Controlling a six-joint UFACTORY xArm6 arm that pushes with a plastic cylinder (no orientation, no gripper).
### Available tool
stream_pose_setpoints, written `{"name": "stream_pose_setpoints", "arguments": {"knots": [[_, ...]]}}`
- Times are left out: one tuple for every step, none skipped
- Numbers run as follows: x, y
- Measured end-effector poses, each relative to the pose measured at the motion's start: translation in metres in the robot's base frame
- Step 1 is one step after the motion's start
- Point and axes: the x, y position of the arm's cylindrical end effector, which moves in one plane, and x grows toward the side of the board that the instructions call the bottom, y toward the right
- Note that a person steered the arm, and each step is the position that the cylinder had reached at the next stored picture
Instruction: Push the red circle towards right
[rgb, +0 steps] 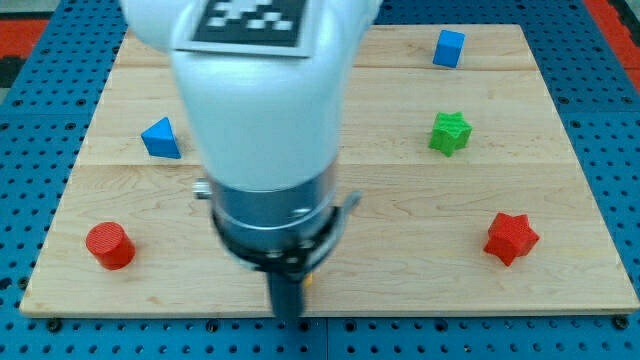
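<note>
The red circle (109, 245) lies near the bottom left corner of the wooden board (420, 280). My tip (289, 320) is at the board's bottom edge, well to the right of the red circle and apart from it. The white arm body above the rod hides the middle of the board. A small bit of yellow or orange (307, 279) shows just beside the rod; I cannot tell its shape.
A blue triangle (160, 138) sits at the left above the red circle. A blue cube (449, 48) is at the top right, a green star (450, 132) below it, and a red star (511, 238) at the lower right.
</note>
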Motion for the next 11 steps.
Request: {"name": "stream_pose_setpoints", "arguments": {"knots": [[0.000,-0.105],[-0.048,-0.189],[-0.147,-0.161],[-0.146,-0.114],[-0.117,-0.205],[-0.074,-0.195],[-0.097,-0.153],[-0.090,-0.168],[-0.043,-0.190],[-0.070,-0.142],[-0.094,-0.060]]}}
